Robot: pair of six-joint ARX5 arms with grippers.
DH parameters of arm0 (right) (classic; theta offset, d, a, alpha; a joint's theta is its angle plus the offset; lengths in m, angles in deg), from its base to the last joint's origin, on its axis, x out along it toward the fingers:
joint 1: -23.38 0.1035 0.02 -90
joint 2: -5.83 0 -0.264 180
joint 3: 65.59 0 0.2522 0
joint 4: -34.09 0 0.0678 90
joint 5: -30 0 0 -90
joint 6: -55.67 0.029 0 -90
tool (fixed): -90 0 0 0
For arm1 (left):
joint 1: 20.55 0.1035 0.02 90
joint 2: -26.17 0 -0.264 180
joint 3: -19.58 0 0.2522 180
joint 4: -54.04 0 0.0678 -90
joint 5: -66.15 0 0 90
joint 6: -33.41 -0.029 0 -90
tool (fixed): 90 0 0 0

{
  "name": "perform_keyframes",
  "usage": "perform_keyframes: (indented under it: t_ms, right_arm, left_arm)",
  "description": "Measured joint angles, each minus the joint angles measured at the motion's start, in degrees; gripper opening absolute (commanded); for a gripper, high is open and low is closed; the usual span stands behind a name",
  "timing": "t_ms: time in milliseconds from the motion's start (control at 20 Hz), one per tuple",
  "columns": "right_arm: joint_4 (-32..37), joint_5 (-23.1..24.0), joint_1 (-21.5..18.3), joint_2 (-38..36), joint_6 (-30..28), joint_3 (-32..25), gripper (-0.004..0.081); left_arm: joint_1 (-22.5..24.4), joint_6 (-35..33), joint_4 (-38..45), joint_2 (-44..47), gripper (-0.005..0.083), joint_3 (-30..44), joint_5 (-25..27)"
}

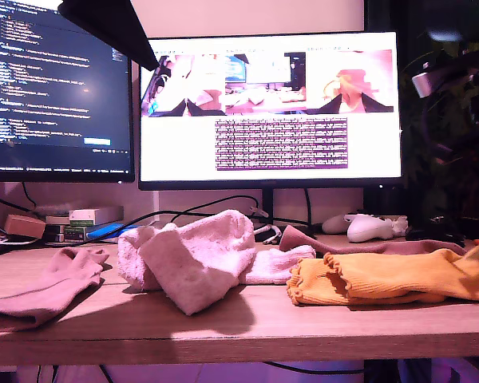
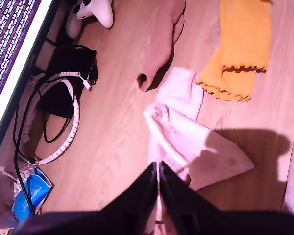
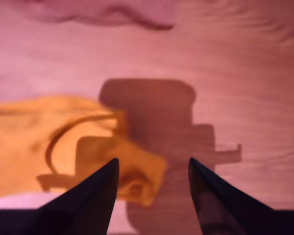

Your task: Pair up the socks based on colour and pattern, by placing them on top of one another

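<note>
The table (image 1: 247, 327) fills the lower part of my exterior view. Two monitors stand along its back edge: a bright one (image 1: 270, 108) in the middle and a dark one with code (image 1: 56, 88) on the exterior view's left. The white socks (image 1: 195, 255) lie crumpled in a heap at mid-table. The orange socks (image 1: 383, 279) lie one on the other towards the exterior view's right, with both frilly cuffs facing the heap. One mauve sock (image 1: 40, 291) lies alone on the exterior view's left, well apart from the second mauve sock (image 1: 367, 246), which is stretched out behind the orange pair. A white game controller (image 1: 370, 228) sits near the monitor foot, and looped cables (image 2: 71, 117) clutter the table between the bright monitor and the heap. My first end effector (image 2: 158, 165) hangs above the white heap, its jaws closed to a thin slit with nothing visibly gripped. My second end effector (image 3: 153, 161) is spread wide and empty over one end of the orange socks, its shadow falling on bare wood.
</note>
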State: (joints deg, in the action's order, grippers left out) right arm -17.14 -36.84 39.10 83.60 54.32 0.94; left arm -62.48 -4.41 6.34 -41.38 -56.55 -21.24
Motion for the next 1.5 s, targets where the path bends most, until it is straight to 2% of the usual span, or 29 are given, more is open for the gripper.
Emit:
perform_keyframes:
  t_ms: [100,200,250,350,500,650,850,1150,1350,1500]
  right_arm:
    - [0.04,-0.31,-0.70,-0.04,-0.70,0.07,0.0401]
    - [-0.48,-3.37,-0.66,-0.11,-1.60,0.09,0.0334]
    - [-0.68,-5.49,-0.59,-0.13,-1.62,0.15,0.0263]
    - [-0.70,-8.63,0.15,-0.31,-1.55,0.37,0.0000]
    - [-0.33,-12.09,1.25,-2.47,-1.27,0.37,-0.0012]
    - [2.01,-16.59,1.25,-8.72,-0.04,0.37,-0.0012]
    - [6.32,-18.18,1.25,-19.43,0.26,0.42,-0.0012]
    - [8.04,-20.92,1.25,-32.20,-1.57,-0.04,-0.0012]
    - [13.11,-23.02,1.25,-40.33,-1.75,-7.69,-0.0012]
    - [14.71,-24.09,1.25,-43.23,-1.75,-14.16,-0.0012]
  left_arm:
    - [0.00,0.00,0.00,0.00,-0.0024,0.00,-0.04]
    - [0.15,0.02,-0.50,-0.02,-0.0024,0.00,-0.96]
    - [0.44,0.02,-0.72,0.00,-0.0024,0.00,-1.62]
    - [1.51,0.24,-0.77,-0.02,-0.0024,0.00,-4.17]
    - [3.91,2.54,-0.72,0.00,-0.0024,0.00,-7.74]
    - [6.75,4.63,-0.07,-0.02,-0.0024,0.00,-10.12]
    - [8.96,7.37,2.49,-0.02,-0.0024,0.00,-15.10]
    - [9.55,9.92,8.13,0.00,-0.0024,0.79,-16.15]
    - [10.29,10.67,11.98,-0.02,-0.0024,5.77,-16.52]
    - [10.32,10.67,13.42,-0.09,-0.0024,6.34,-16.66]
